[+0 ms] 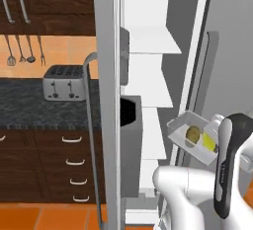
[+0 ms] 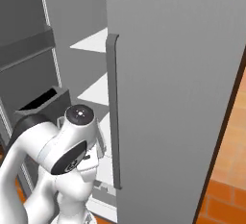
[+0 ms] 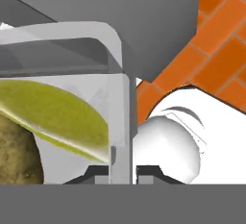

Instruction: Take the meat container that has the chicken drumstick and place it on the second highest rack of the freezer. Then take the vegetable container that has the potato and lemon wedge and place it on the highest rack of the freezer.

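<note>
The vegetable container is seen in the left base view held in the air, tilted, in front of the open freezer, level with its lower shelves and just left of the arm's dark wrist section. Inside it the potato lies toward the freezer side and the lemon wedge lies beside it, toward the arm. The container is apart from every shelf; the white shelves of the freezer interior are seen above and behind it.

In the hand view the container's side wall rises straight up from between the two finger tips, which are set on either side of it; the jaws are closed on that wall. The lemon wedge and part of the potato are seen very close through the wall, to the left of the gripped edge. Orange floor tiles are visible at the upper right.

In the right base view the arm's elbow is seen before the freezer's grey door, with its vertical bar handle alongside. A toaster stands on the dark counter to the left.
</note>
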Robot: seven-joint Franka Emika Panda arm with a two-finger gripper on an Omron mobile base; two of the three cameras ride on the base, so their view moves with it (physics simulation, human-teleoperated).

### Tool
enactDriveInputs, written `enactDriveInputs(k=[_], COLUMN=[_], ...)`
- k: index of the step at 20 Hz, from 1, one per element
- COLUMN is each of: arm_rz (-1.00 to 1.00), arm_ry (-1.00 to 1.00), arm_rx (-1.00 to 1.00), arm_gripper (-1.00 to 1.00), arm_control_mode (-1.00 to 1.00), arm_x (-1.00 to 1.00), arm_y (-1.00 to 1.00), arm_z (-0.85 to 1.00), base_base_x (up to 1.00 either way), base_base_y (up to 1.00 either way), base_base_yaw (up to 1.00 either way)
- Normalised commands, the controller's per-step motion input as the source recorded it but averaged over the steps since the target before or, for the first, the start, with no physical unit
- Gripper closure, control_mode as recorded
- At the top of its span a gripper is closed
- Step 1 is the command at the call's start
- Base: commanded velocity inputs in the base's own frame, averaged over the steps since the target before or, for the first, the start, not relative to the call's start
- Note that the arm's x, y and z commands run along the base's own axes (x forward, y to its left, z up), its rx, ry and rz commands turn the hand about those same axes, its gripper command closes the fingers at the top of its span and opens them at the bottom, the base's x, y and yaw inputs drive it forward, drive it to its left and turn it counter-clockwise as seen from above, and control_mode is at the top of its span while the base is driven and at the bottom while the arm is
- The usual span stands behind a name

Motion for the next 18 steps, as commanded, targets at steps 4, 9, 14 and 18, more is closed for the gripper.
enactDriveInputs(k=[4,9,14,18], arm_rz=[-0.11,-0.39,-0.21,-0.17], arm_ry=[-0.07,-0.38,-0.14,0.0], arm_rx=[-0.03,-0.07,0.0,0.05], arm_gripper=[1.0,1.0,1.0,1.0], arm_control_mode=[-1.0,-1.0,-1.0,-1.0], arm_x=[0.13,0.27,0.67,0.99], arm_y=[0.25,0.95,0.41,0.08], arm_z=[0.25,1.0,1.0,1.0], base_base_x=[0.01,0.0,0.0,0.0], base_base_y=[0.75,0.0,0.0,0.0], base_base_yaw=[-0.15,0.0,0.0,0.0])
